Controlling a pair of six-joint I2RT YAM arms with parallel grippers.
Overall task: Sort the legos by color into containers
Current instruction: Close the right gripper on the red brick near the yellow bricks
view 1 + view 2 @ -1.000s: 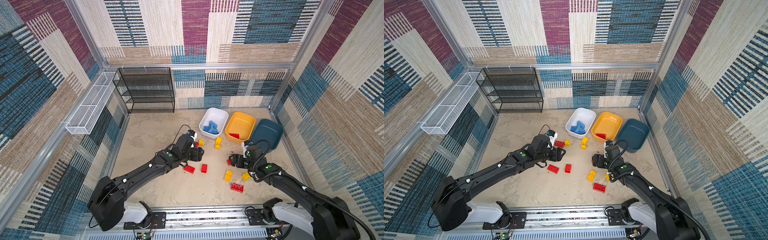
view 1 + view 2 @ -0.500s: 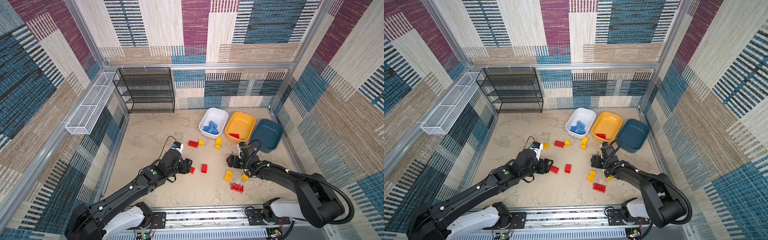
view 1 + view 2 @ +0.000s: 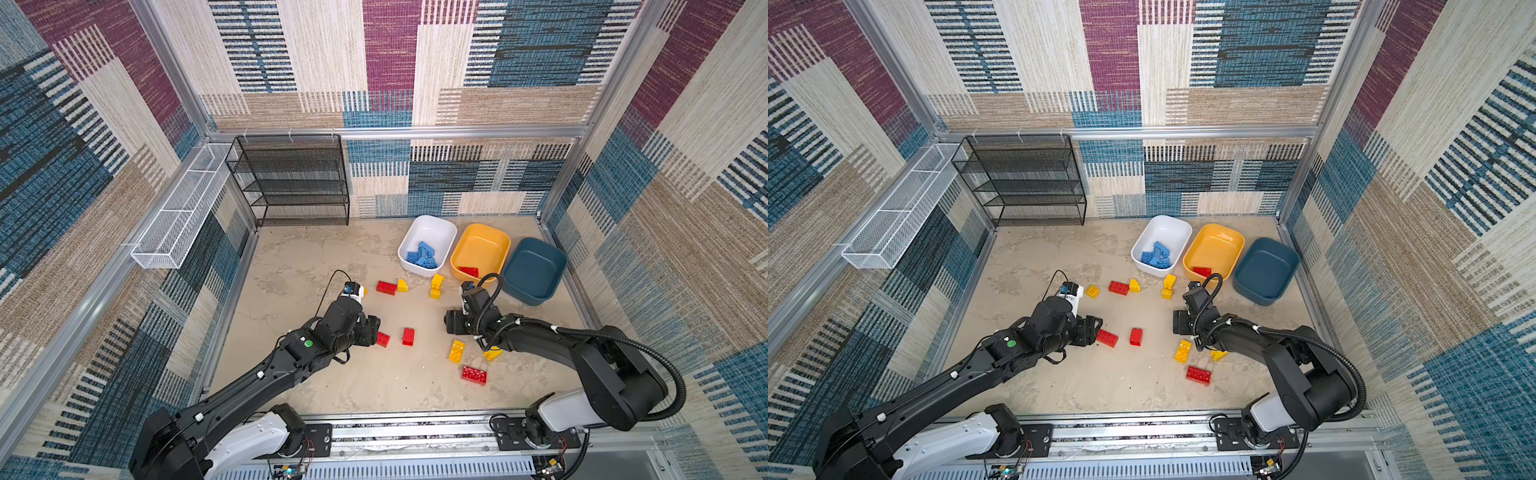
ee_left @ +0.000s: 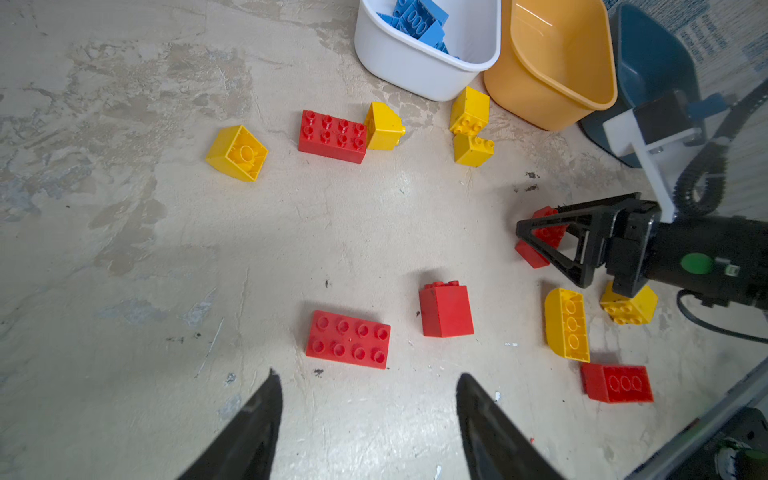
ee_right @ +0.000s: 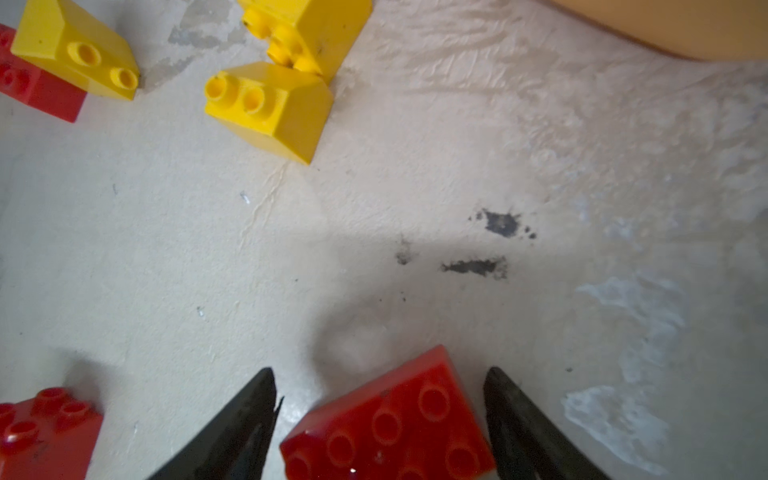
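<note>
Down on the floor (image 3: 299, 257), the right gripper (image 5: 380, 370) straddles a red brick (image 5: 390, 424) — jaws spread, a sliver of floor showing on one side. Over on my left, the left gripper (image 4: 365, 378) gapes too, an eight-stud red block (image 4: 348, 339) just ahead. The white tub (image 3: 446, 232) holds blue legos (image 3: 422, 255); one red piece (image 3: 468, 271) lies in the yellow-orange tub (image 3: 498, 245) — teal tub (image 3: 534, 266) beside it.

We see patchwork woven walls (image 3: 395, 62) in blue, maroon, beige and cream stripes, held in an aluminium frame (image 3: 395, 132). We note the floor (image 3: 311, 257) is mottled beige, scuffed, with dark specks. A black mesh rack (image 3: 291, 178) stands at the back wall, in the left corner. A white wire basket (image 3: 178, 208) hangs on the left rail beside it. Light is even, shadows soft.
</note>
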